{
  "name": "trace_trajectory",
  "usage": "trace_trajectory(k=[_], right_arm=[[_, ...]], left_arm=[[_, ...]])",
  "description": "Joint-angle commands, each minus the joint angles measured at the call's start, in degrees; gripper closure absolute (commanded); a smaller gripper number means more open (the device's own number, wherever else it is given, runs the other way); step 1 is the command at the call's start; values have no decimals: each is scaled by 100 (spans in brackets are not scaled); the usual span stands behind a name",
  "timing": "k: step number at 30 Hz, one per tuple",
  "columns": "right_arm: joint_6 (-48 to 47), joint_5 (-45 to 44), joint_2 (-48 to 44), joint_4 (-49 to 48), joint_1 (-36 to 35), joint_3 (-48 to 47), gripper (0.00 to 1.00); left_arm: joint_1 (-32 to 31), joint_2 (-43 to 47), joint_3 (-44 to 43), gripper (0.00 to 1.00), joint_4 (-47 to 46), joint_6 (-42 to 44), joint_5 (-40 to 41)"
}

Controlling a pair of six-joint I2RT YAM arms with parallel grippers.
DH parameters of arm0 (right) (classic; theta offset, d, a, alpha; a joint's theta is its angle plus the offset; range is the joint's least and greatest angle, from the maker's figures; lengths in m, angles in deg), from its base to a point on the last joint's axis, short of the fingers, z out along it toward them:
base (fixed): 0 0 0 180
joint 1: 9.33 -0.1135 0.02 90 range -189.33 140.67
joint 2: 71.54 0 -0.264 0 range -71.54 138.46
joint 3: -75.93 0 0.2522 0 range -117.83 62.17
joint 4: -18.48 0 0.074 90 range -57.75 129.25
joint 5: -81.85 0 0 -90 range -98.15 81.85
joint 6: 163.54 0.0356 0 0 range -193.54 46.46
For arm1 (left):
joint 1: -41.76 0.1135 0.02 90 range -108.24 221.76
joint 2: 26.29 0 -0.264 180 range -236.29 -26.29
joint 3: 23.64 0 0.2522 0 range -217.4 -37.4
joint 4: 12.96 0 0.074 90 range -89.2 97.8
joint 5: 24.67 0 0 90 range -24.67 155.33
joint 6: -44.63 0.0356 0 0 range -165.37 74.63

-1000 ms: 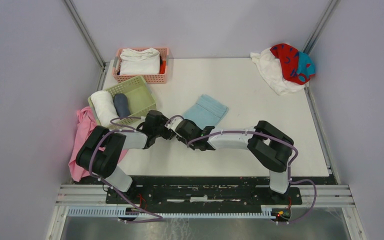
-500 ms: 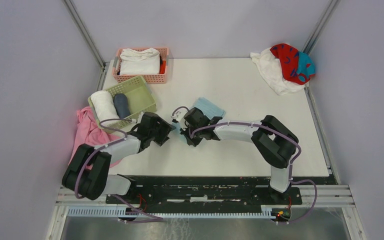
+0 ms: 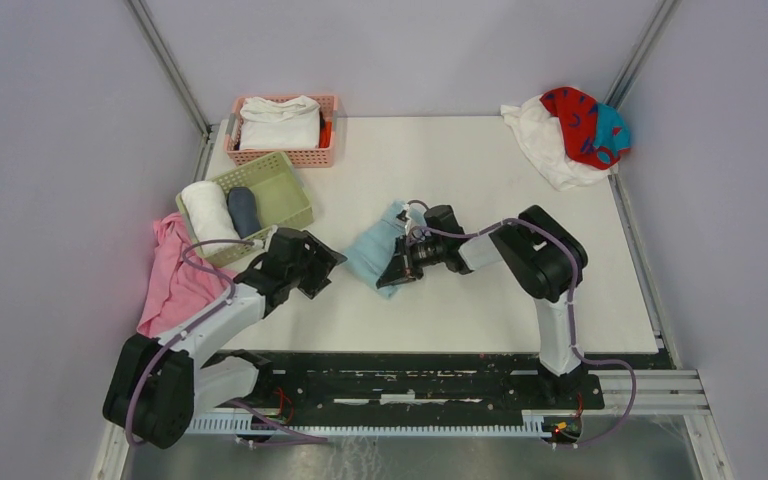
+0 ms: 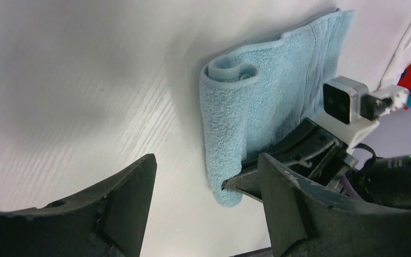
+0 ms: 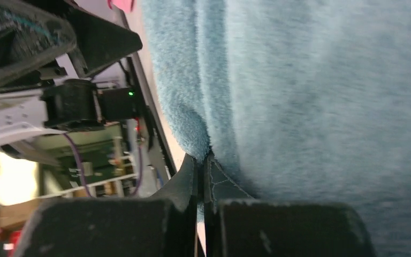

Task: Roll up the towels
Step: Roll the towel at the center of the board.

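Location: robot test cell, laboratory type.
Plain grey panels (image 3: 60,150) on metal corner posts (image 3: 165,60) enclose a white table (image 3: 480,170). The left arm (image 3: 215,325) and right arm (image 3: 550,290) mount on an aluminium rail (image 3: 660,385) at 6 o'clock. A pink basket (image 3: 300,157) and a green basket (image 3: 280,195) stand at 10 o'clock.

Pink basket (image 3: 300,157) & green basket (image 3: 275,185) far-left on table (image 3: 480,180); pink cloth (image 3: 168,278) at left edge.

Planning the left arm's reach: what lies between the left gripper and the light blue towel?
Only a strip of bare table, seen in the top view, separates the open left gripper from the light blue towel.
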Motion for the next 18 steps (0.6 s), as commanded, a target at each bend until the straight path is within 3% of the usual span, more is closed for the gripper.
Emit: trace_trajectory(k=[1, 7, 15, 18], right_arm=[[1625, 689, 537, -1682, 316, 168, 98], [2409, 756, 1037, -2218, 639, 252, 97], [1022, 595, 1003, 187, 691, -252, 95], [805, 537, 969, 526, 689, -319, 95]], left_arm=[[11, -284, -93, 23, -308, -15, -327], [14, -827, -220, 23, -963, -16, -529], [15, -1568, -572, 26, -1759, 115, -771], [15, -1897, -734, 26, -1963, 144, -797]])
